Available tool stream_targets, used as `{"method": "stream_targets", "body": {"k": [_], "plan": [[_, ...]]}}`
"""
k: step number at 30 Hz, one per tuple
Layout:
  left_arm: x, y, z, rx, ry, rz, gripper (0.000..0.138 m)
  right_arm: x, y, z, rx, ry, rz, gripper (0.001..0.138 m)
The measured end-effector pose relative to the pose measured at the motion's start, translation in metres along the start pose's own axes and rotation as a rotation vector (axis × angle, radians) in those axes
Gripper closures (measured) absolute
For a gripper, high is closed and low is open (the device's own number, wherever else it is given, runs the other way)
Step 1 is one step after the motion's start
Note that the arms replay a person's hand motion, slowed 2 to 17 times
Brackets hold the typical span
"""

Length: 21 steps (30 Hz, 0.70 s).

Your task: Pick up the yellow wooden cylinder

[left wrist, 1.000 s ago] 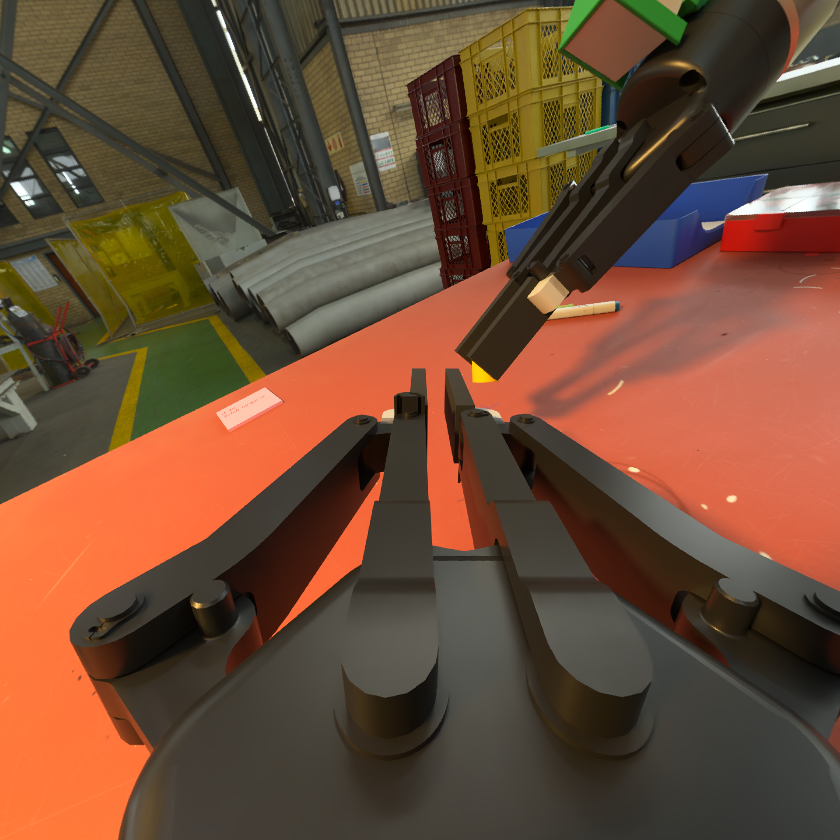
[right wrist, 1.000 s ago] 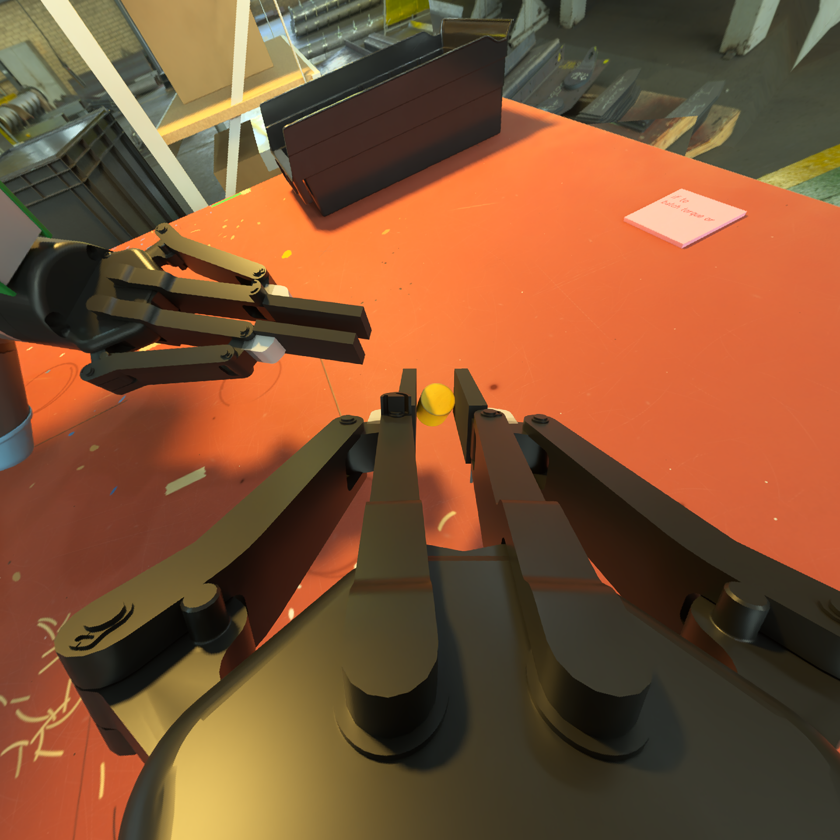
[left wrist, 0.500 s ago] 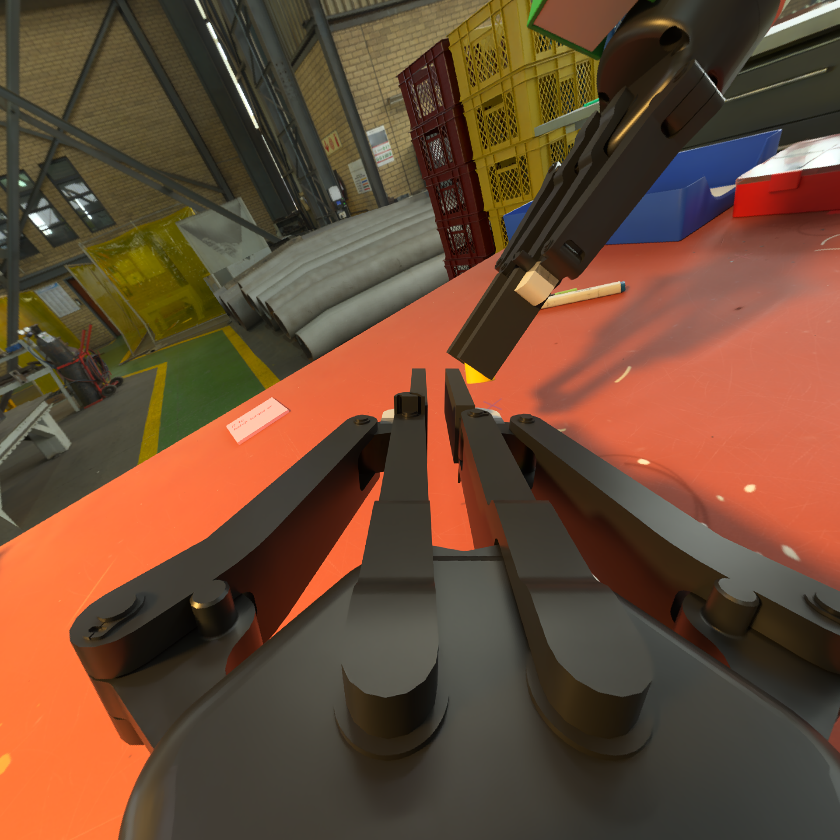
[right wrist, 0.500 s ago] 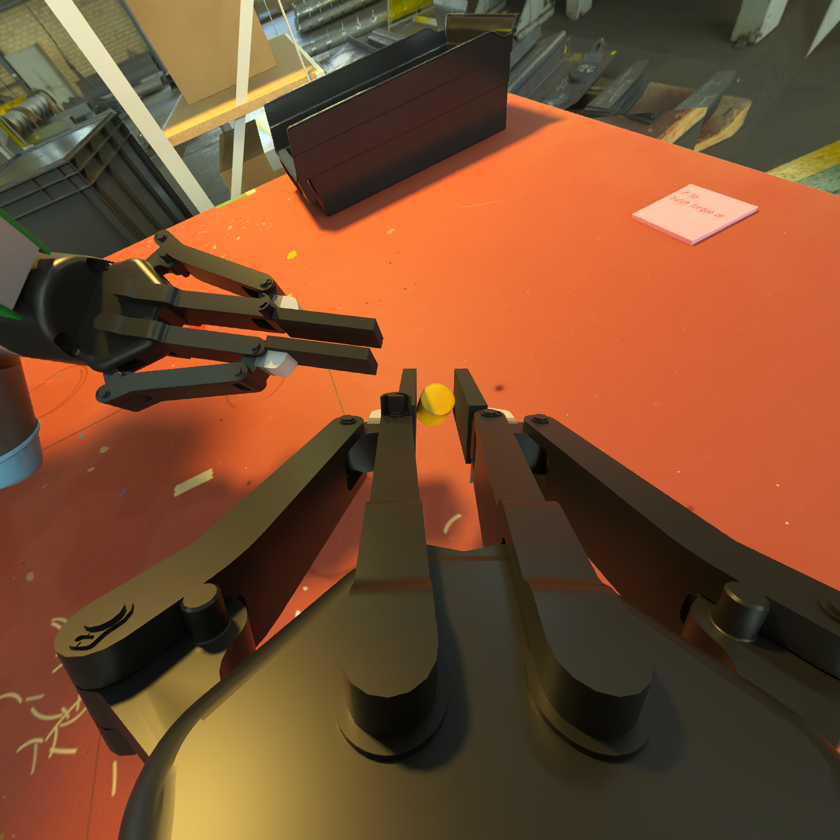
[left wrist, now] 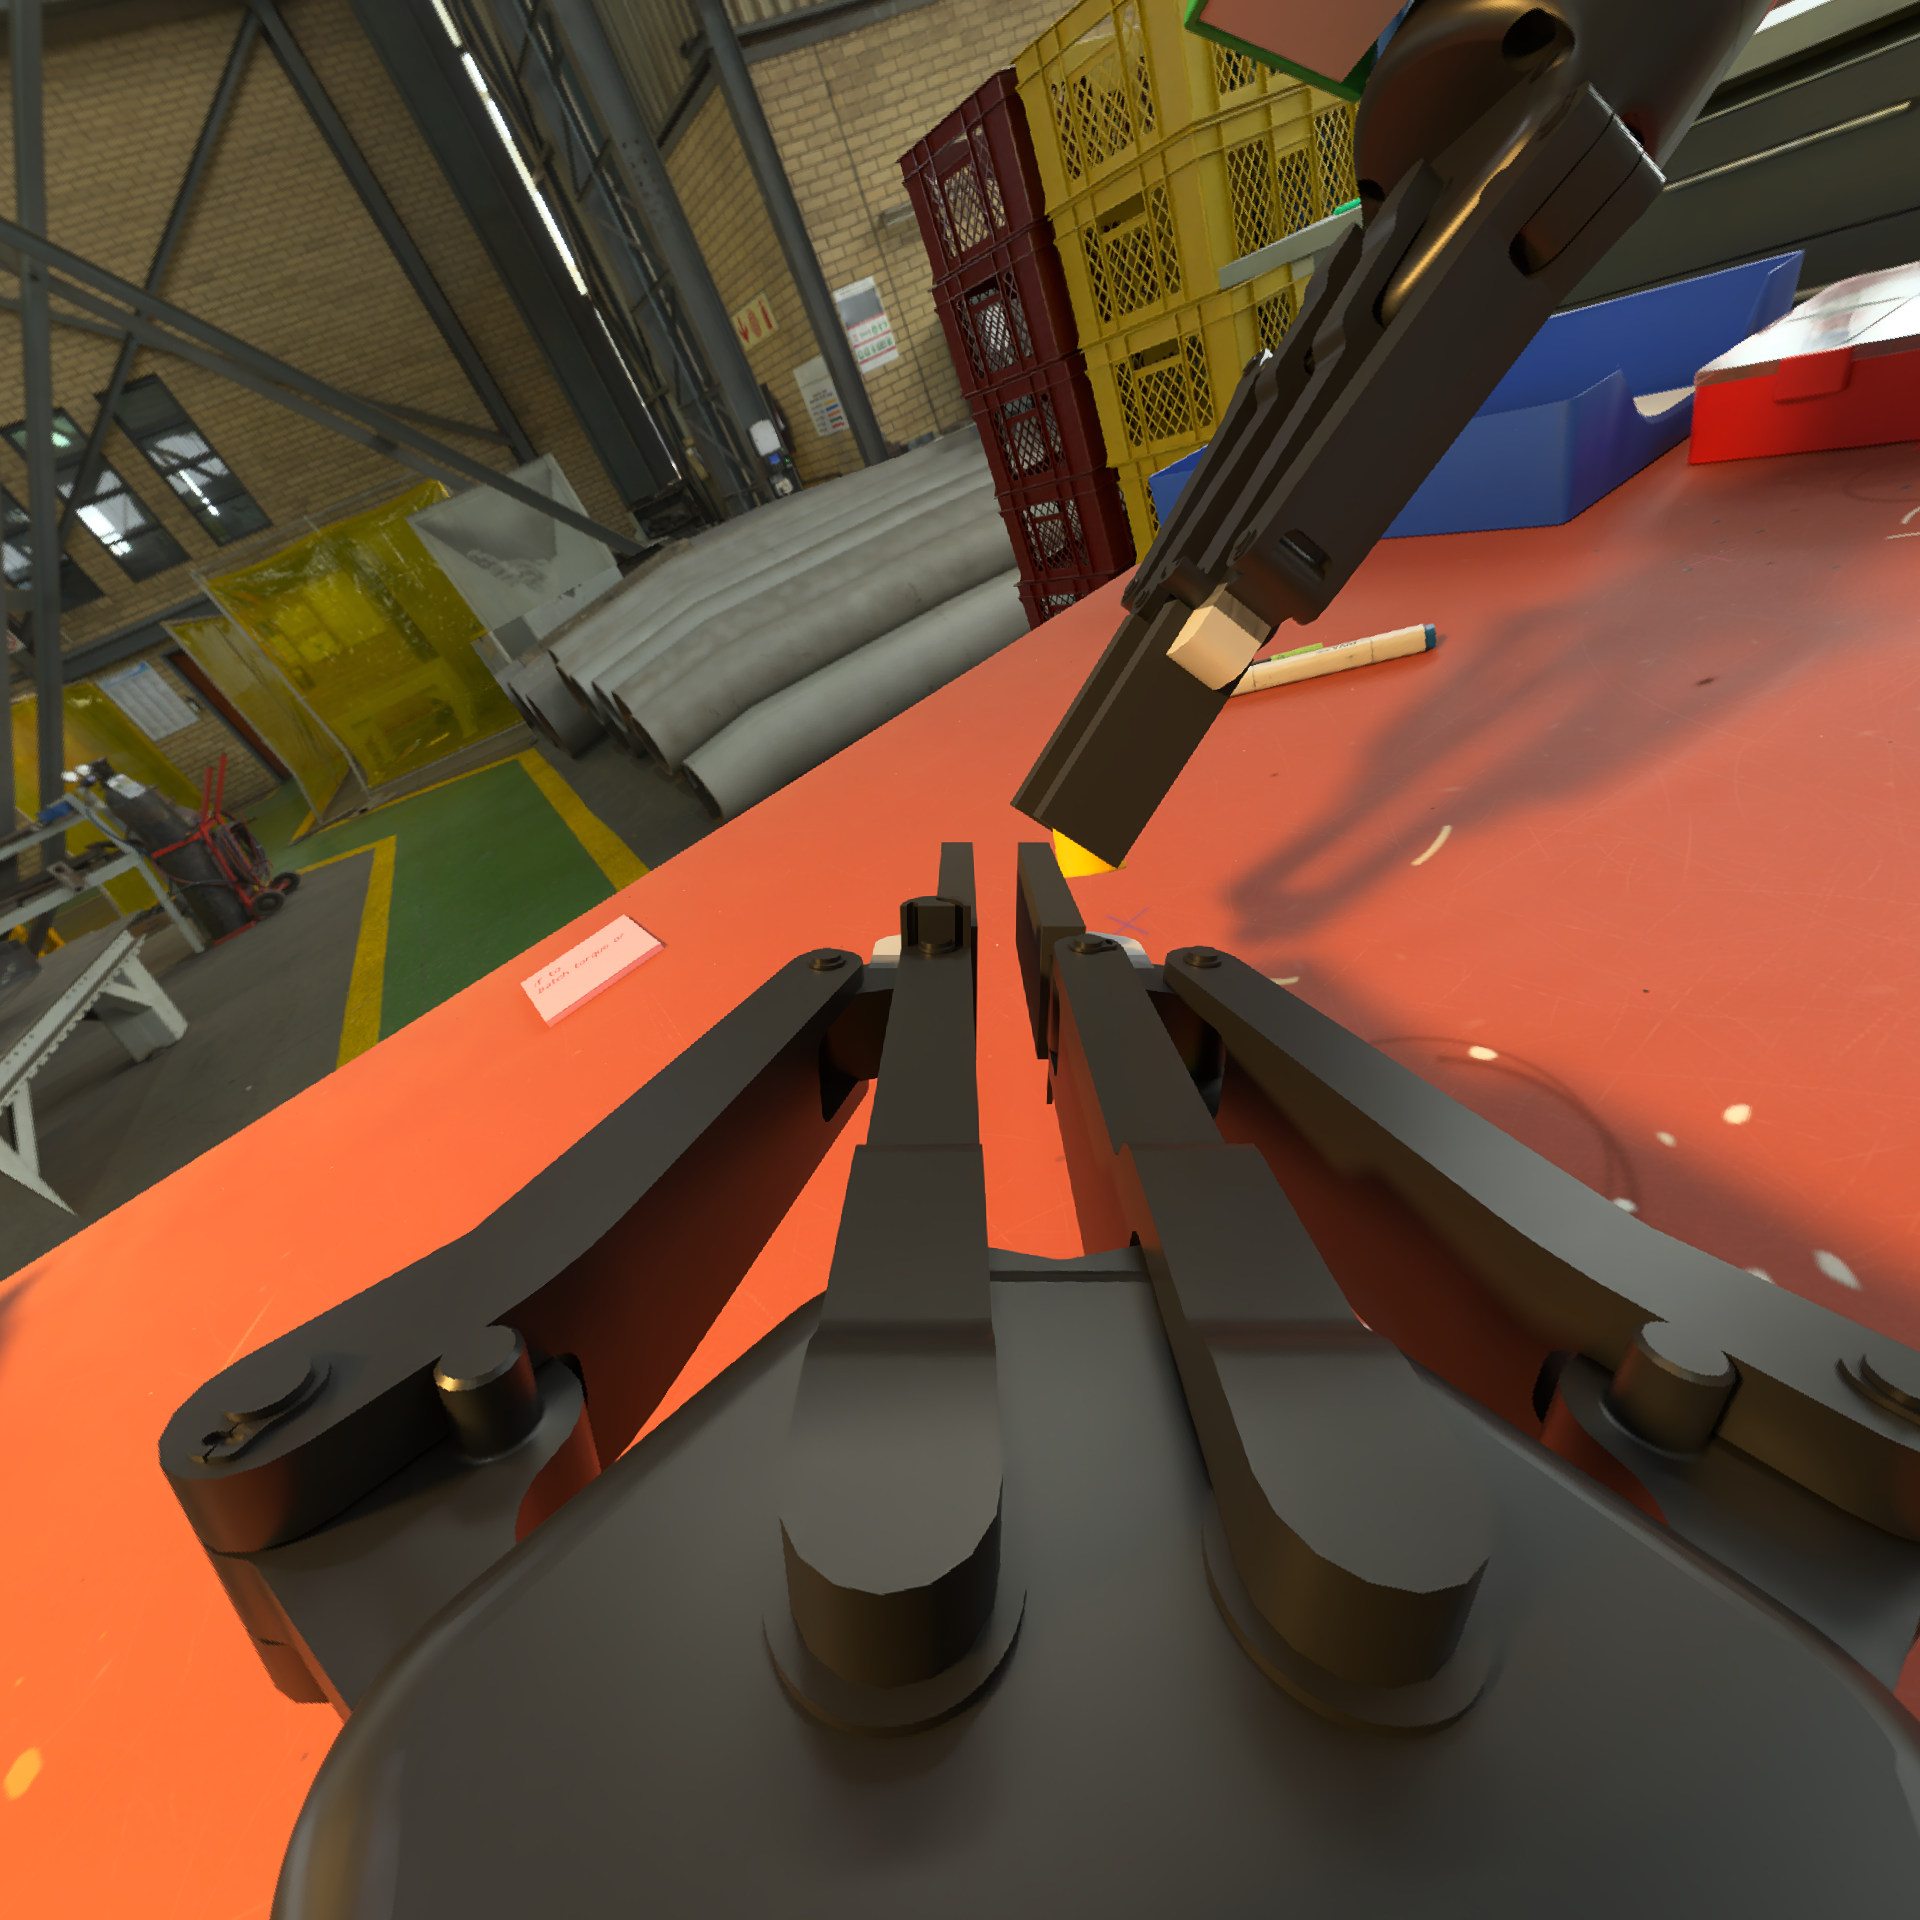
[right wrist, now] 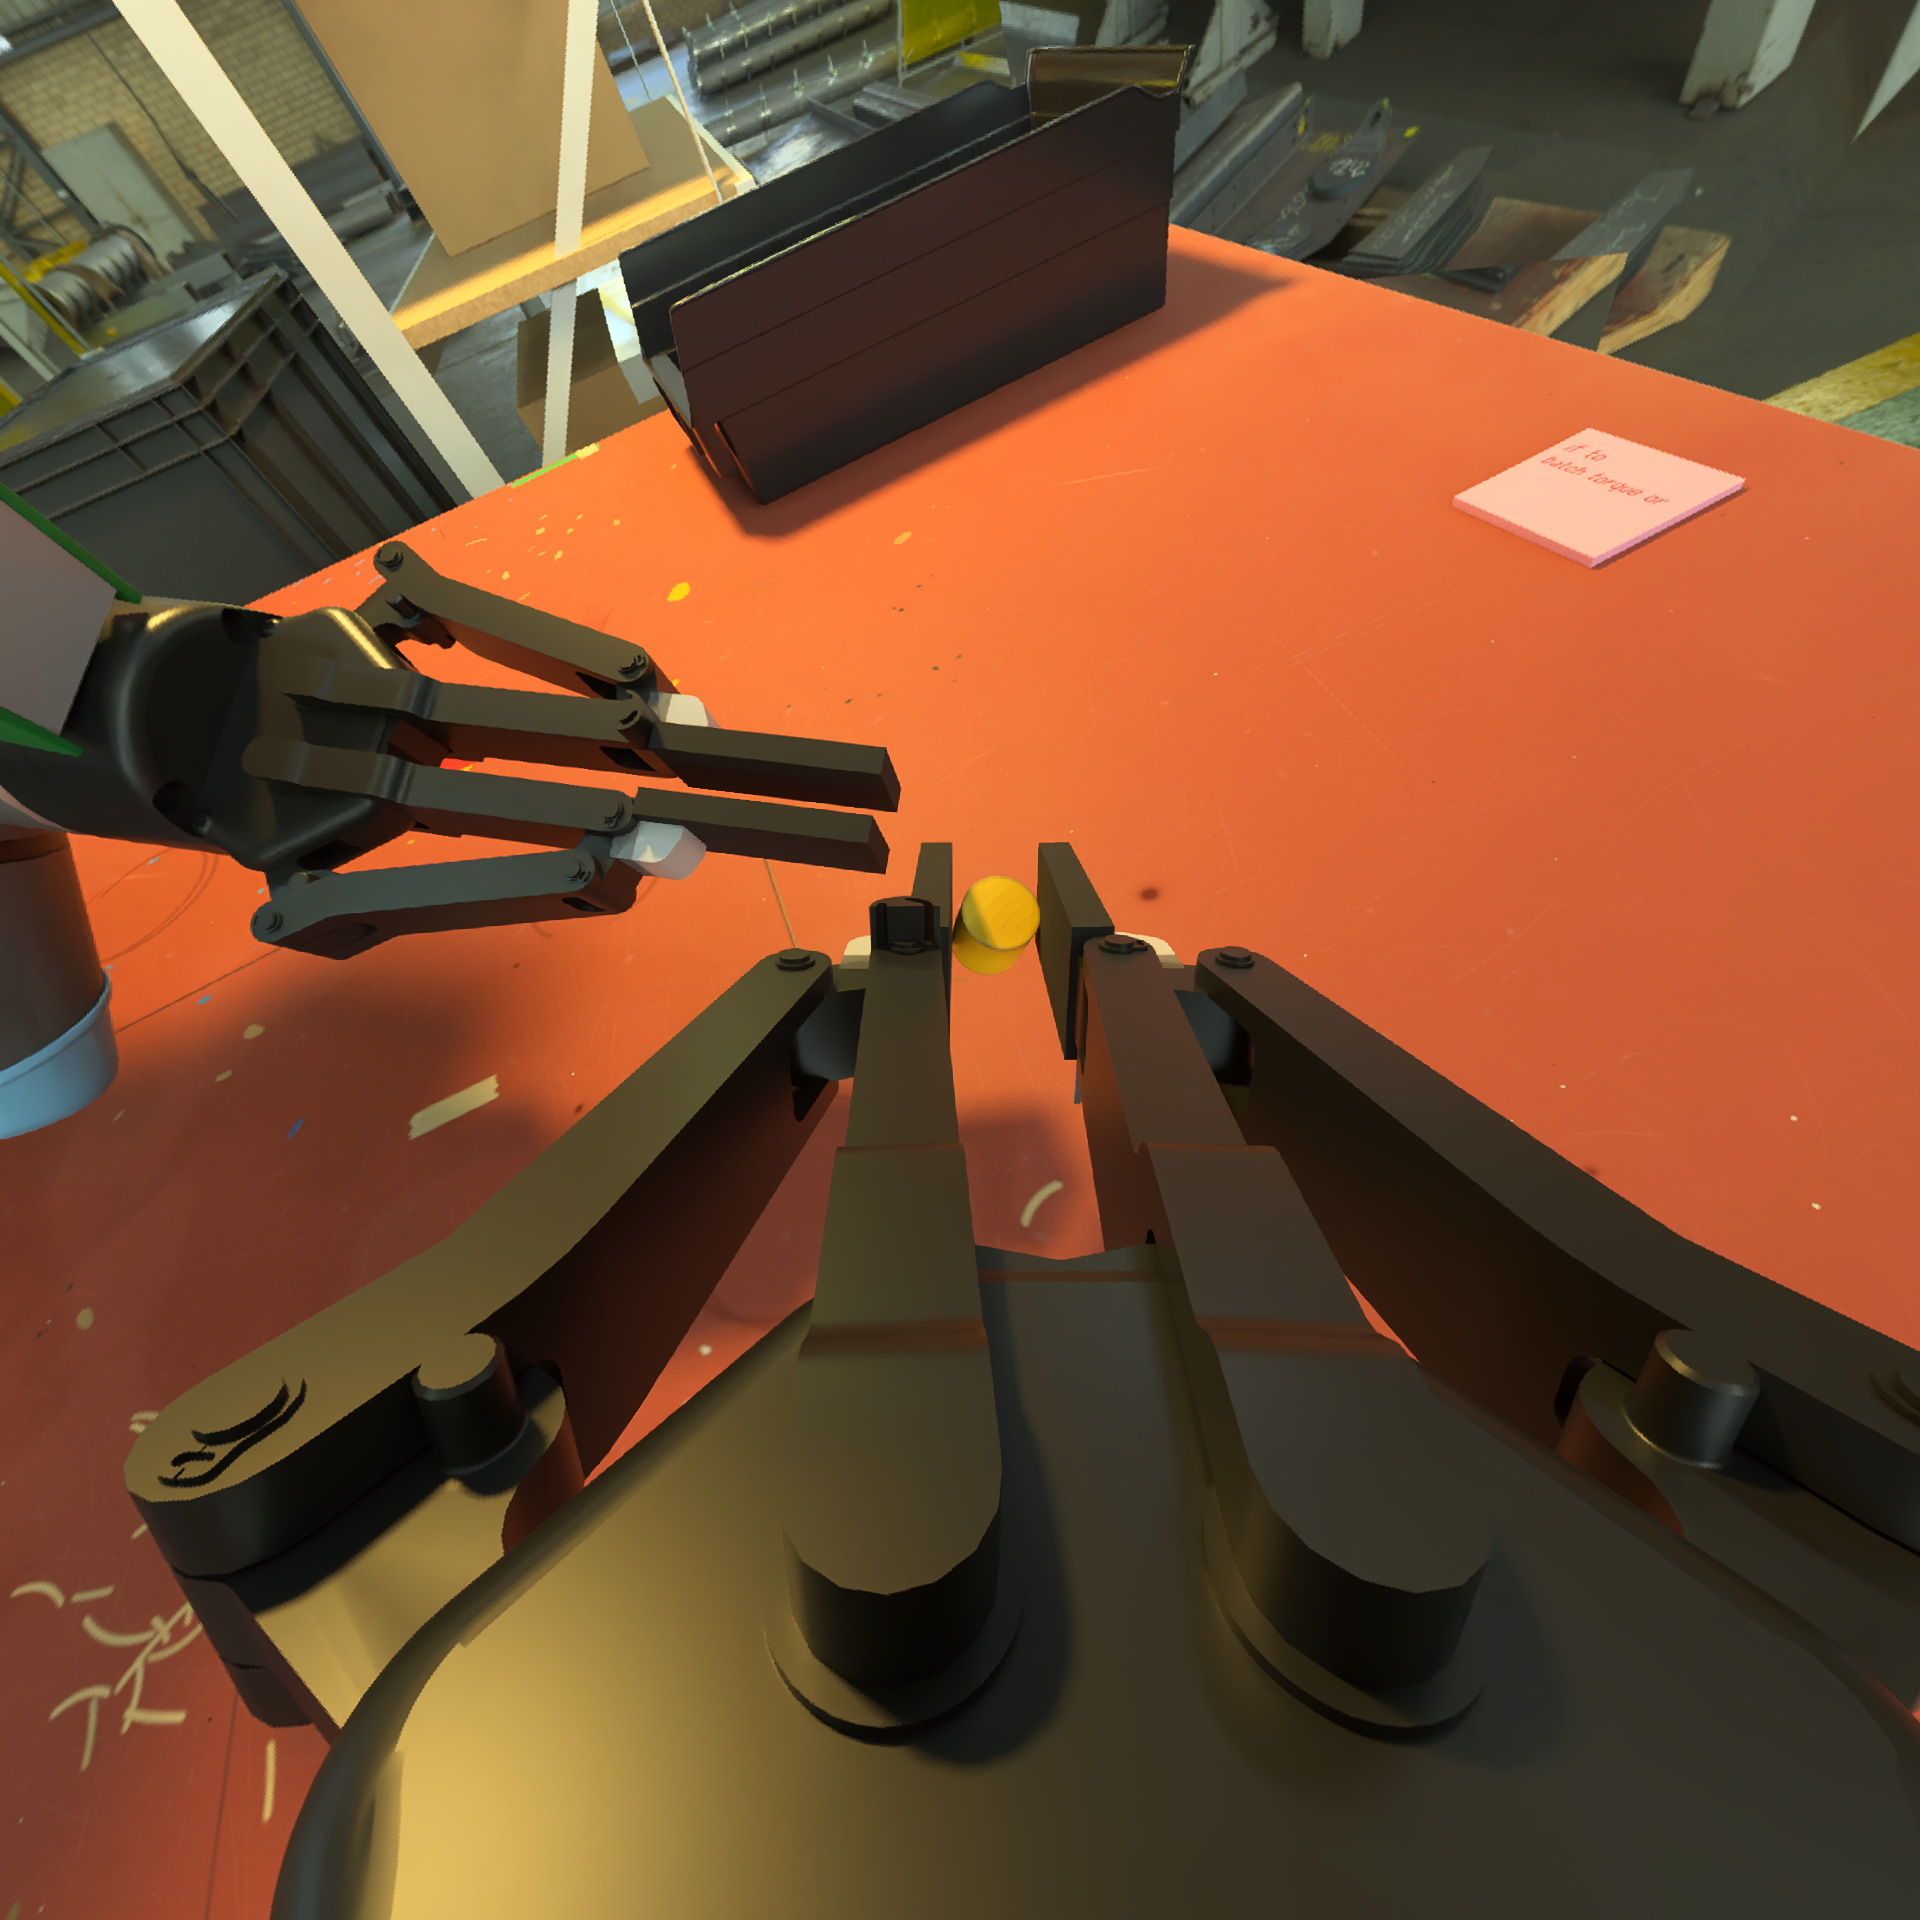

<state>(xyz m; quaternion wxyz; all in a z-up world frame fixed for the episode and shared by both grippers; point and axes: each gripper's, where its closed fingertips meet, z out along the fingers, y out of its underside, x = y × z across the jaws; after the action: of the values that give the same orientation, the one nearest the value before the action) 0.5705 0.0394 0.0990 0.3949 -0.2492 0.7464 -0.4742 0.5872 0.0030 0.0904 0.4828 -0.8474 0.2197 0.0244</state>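
The yellow wooden cylinder [right wrist: 995,920] sits between the fingertips of my right gripper [right wrist: 995,868], which is shut on it just over the orange table [right wrist: 1351,779]. In the left wrist view only a yellow sliver of the cylinder [left wrist: 1081,854] shows under the right gripper's tips [left wrist: 1070,821]. My left gripper [left wrist: 995,862] is shut and empty. It points at the cylinder from close by, and in the right wrist view its tips [right wrist: 888,810] lie just left of the cylinder, apart from it.
A pink note [right wrist: 1600,497] lies at the far right, also seen near the table edge in the left wrist view [left wrist: 592,966]. A black bin [right wrist: 914,281] stands at the back. A marker [left wrist: 1340,657], a blue tray [left wrist: 1558,447] and a red box [left wrist: 1808,395] lie behind the right gripper.
My left gripper has moved closer to the cylinder and the right gripper's tips. The right gripper has stayed shut on the cylinder and barely shifted.
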Motion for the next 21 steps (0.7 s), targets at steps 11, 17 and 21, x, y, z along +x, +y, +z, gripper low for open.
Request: {"method": "stream_targets", "body": {"k": [11,17,21], "plan": [[-0.0005,0.0035,0.0024,-0.013,-0.002,-0.003,0.127,-0.0009,0.0013,0.0004,0.010,-0.006,0.006,0.117],[-0.0005,0.0048,0.0034,-0.016,-0.004,-0.002,0.127,-0.0024,0.0010,0.0004,0.015,-0.010,0.004,0.117],[-0.0003,0.0046,0.0040,-0.015,-0.006,-0.001,0.127,-0.0030,0.0005,0.0002,0.017,-0.009,0.001,0.117]]}}
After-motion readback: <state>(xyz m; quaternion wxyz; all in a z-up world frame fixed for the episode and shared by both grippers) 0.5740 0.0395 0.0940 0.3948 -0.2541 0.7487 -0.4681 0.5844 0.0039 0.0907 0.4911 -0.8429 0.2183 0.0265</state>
